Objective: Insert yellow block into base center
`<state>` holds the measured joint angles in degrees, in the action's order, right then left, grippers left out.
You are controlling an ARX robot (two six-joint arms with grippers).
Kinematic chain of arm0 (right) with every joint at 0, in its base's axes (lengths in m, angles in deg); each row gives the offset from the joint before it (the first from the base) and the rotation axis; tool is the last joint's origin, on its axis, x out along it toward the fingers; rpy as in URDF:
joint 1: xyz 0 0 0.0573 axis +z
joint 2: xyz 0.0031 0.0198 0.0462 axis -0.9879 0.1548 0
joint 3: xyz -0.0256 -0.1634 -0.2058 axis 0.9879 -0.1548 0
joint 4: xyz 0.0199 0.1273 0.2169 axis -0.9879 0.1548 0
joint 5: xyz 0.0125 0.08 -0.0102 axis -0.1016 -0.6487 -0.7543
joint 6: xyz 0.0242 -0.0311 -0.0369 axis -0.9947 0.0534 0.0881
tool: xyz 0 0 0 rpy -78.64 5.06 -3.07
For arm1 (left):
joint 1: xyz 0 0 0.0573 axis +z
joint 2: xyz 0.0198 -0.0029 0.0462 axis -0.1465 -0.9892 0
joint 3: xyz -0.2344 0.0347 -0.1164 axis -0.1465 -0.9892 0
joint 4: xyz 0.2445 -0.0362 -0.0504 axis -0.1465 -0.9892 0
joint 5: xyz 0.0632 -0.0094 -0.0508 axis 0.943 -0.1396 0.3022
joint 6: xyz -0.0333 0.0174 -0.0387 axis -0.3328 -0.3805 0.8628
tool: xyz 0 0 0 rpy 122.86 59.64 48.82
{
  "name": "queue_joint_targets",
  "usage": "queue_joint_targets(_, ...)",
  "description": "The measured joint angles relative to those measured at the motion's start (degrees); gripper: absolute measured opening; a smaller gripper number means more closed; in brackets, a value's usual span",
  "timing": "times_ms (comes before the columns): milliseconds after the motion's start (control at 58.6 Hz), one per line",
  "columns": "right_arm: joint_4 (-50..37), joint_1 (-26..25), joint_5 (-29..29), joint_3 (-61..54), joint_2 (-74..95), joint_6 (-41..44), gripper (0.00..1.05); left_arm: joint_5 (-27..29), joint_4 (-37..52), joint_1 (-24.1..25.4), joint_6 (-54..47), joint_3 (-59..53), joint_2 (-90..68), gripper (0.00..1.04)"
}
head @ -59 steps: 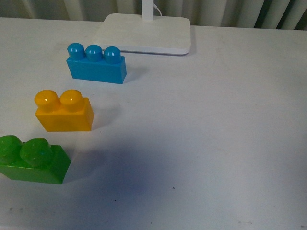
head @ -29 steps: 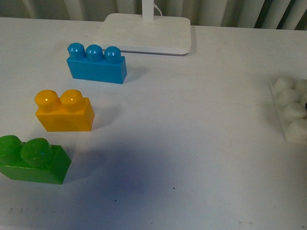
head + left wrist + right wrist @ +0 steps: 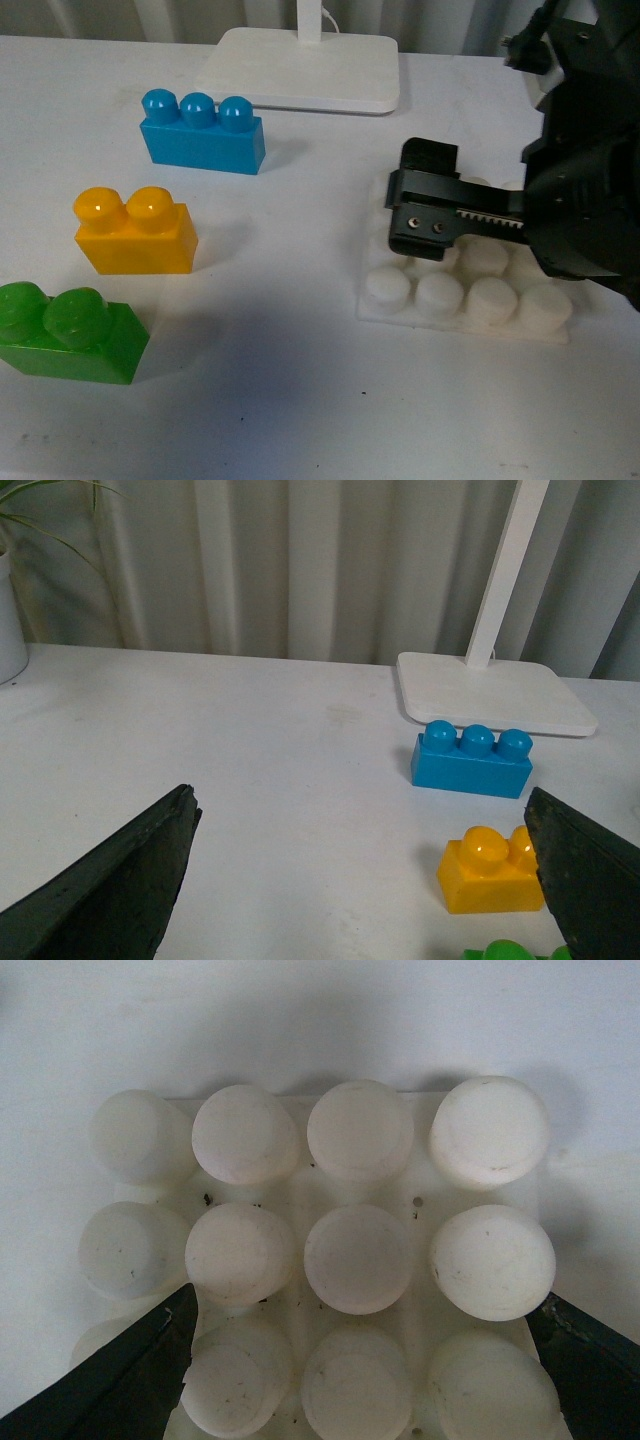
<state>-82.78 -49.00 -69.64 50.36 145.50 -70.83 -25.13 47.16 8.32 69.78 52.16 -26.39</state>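
Yellow block [image 3: 133,235], green brick [image 3: 68,332] & blue brick [image 3: 202,135] are all smooth shiny plastic w/ bright spots of light on their round tops. The base [image 3: 440,296] is white plastic too, but dull & a bit waxy, w/ tiny dark specks of dirt btwn its bumps; the lamp foot [image 3: 300,72] is smooth white, not shiny. Table [image 3: 300,400] looks smooth, matt & pale w/ a few small dark marks, & the right gripper [image 3: 425,200] is matt black.

White base [image 3: 490,300] (studded grid); yellow block [image 3: 135,237].
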Motion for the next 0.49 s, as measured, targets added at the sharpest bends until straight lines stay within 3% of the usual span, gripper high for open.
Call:
queue_joint_targets(153,0.37,3.34,2.56,3.48,3.39,-3.39,0.96,0.0,0.0,0.0,0.0,0.0,0.0,0.98)
queue_joint_targets(494,0.39,4.22,3.06,6.49,5.81,-4.94,0.96,0.0,0.0,0.0,0.0,0.0,0.0,0.98)
